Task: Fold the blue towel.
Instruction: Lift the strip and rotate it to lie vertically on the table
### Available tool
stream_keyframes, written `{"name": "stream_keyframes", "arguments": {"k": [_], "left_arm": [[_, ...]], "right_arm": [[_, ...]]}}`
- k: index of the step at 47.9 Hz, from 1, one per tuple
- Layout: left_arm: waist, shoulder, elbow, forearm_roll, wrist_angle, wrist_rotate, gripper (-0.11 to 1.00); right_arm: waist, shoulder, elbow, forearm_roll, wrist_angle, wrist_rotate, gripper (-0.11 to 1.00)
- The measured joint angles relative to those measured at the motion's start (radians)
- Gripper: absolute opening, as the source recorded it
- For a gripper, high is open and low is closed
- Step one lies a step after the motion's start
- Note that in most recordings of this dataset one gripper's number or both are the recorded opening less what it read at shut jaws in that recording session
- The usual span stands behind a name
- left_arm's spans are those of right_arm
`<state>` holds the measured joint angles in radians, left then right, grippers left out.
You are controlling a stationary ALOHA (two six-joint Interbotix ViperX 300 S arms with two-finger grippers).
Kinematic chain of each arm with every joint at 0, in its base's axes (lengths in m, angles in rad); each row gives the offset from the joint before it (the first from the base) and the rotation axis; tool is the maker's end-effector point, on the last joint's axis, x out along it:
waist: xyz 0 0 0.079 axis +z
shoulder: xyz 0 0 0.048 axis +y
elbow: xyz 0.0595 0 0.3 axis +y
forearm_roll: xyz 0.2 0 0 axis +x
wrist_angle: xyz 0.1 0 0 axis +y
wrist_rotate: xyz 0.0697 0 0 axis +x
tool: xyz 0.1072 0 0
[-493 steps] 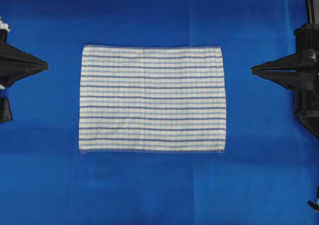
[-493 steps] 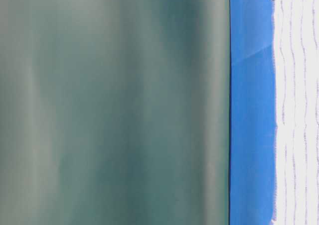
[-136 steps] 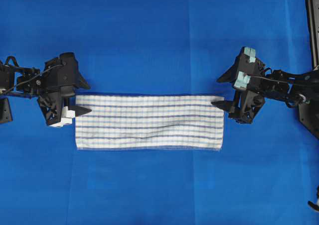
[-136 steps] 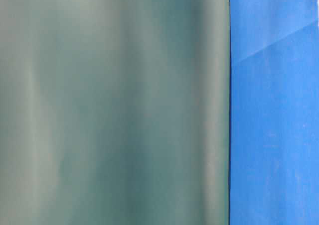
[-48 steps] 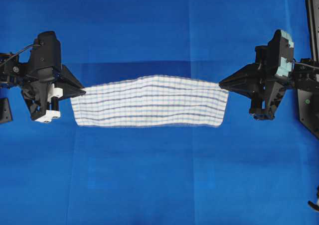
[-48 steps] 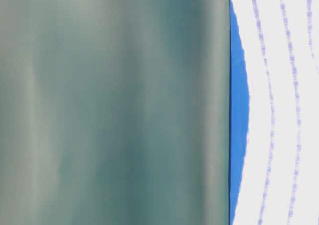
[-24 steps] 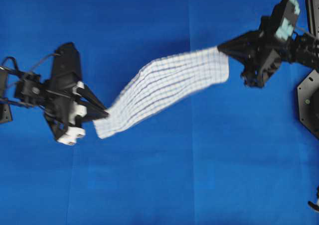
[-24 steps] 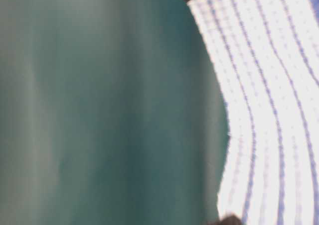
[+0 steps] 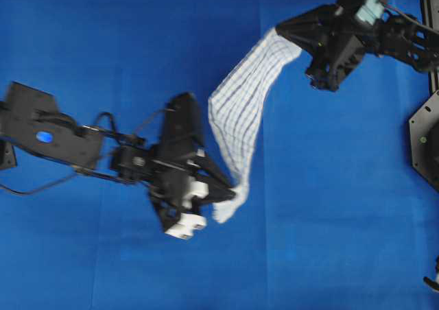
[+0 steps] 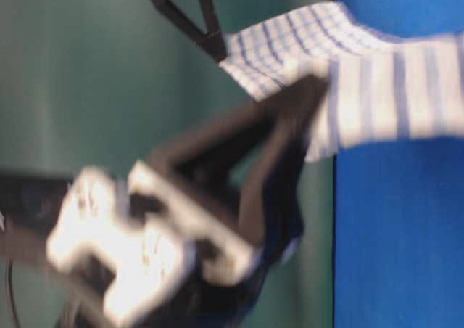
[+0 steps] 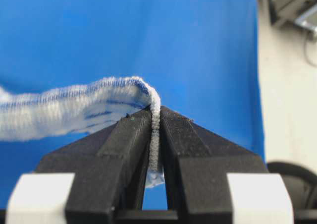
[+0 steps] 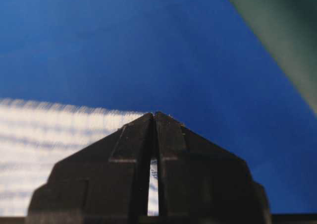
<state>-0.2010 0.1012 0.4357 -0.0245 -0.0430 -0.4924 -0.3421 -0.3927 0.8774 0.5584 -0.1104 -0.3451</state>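
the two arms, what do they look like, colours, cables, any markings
Both arms are matte black. The left hand has tapered black fingers with white blocks behind them; loose black cables run along its arm, which carries a blue dot. The right hand has the same wedge fingers, with pale teal blocks on its body.

A solid blue cloth sheet [image 9: 329, 207] covers the whole surface, its fabric smooth apart from faint straight fold creases that cross it lengthwise and crosswise in the overhead view. In the table-level view the sheet [image 10: 399, 234] fills the right portion, ending at a straight edge against a blurred, plain grey-green backdrop [image 10: 72, 88]. In the left wrist view a pale off-white area [image 11: 287, 110] borders the sheet's right edge.
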Motion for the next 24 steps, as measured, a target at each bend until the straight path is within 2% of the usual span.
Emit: {"name": "stream_keyframes", "arguments": {"k": [12,24], "left_arm": [[-0.009,0.118,-0.138,0.0,-0.049,-0.002,0.07],[-0.011,0.175,-0.172,0.0,-0.137,-0.005,0.07]], "right_arm": [[-0.046,0.118,-0.112,-0.002,0.048,-0.048,-0.05],[-0.055,0.178,-0.175,-0.011,0.075,-0.058,-0.05]]}}
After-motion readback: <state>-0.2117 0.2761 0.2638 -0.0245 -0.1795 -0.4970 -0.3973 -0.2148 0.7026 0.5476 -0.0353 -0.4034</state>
